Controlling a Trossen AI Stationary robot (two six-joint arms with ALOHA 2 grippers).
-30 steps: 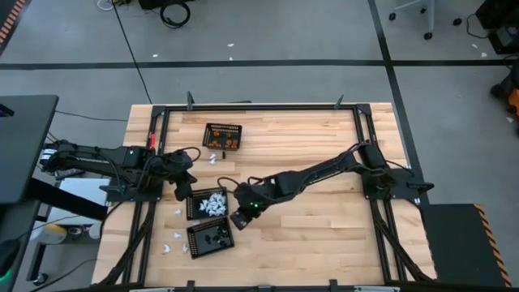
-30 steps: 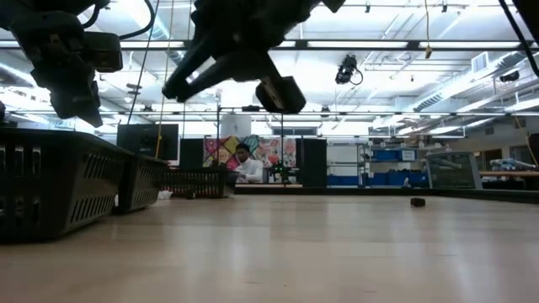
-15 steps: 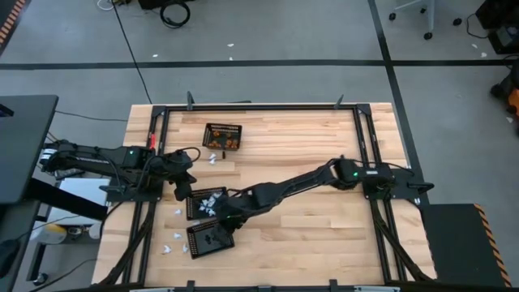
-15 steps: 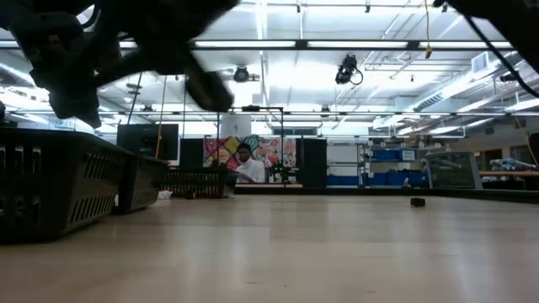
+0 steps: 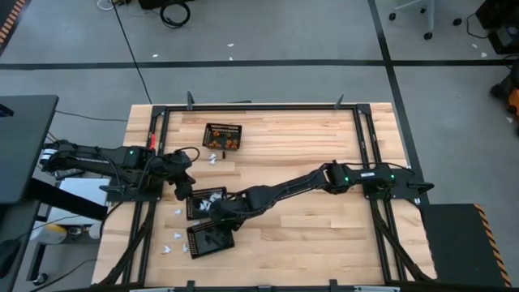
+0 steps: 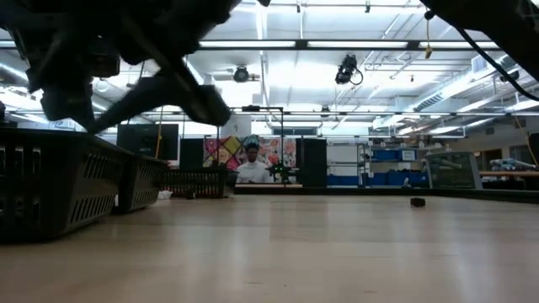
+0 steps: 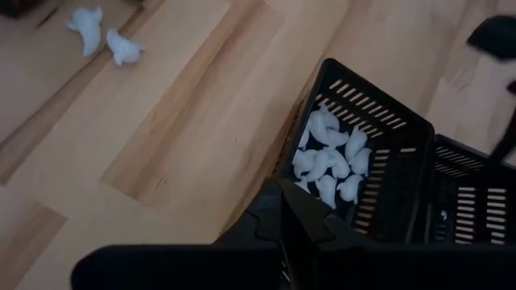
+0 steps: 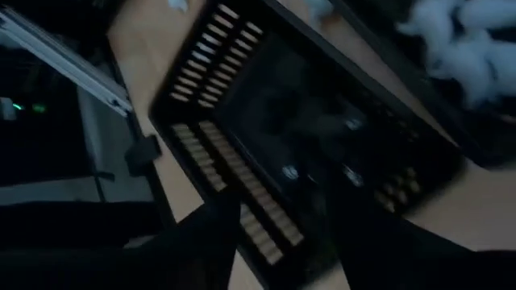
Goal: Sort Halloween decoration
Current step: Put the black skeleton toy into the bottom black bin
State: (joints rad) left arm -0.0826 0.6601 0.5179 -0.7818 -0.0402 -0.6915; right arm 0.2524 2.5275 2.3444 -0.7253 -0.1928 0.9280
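Change: right gripper [image 5: 217, 217] has swung left, from bare wood to above the near basket [image 5: 210, 238], fingers now spread.
Left gripper [image 5: 180, 193]: pressed together, beside white-piece basket [image 5: 206, 203].
Orange pieces [image 5: 230, 143]: far basket [image 5: 222, 135].

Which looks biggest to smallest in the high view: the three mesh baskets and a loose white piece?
1. Basket of black pieces and basket of white pieces: they look alike, not ranked.
2. Basket of orange pieces: slightly smaller, a close call.
3. Loose white piece: by far the smallest.
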